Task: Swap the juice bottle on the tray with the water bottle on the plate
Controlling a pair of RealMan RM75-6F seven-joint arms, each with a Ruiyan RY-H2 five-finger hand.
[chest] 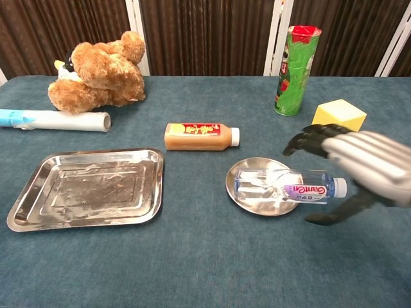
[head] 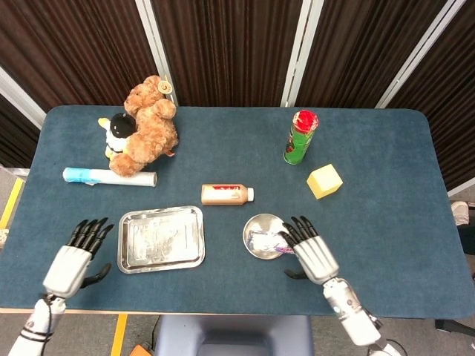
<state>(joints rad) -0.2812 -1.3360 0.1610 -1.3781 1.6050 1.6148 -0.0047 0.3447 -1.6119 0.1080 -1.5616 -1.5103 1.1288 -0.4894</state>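
Head view shows our right hand (head: 310, 248) spread, holding nothing, above the water bottle (chest: 292, 185) on its plate (head: 256, 225). Juice bottle (head: 225, 194) lies left of it; our left hand (head: 74, 259) sits open beside the tray (head: 161, 254).

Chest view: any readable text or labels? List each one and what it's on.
"Ganten", roughly: pink-and-white label on the water bottle; letters blurred, reading uncertain.
Juice bottle: red label with a yellow emblem and print, too small to read.
Green can: printed graphics, no legible words.
White and blue tube: no readable text.
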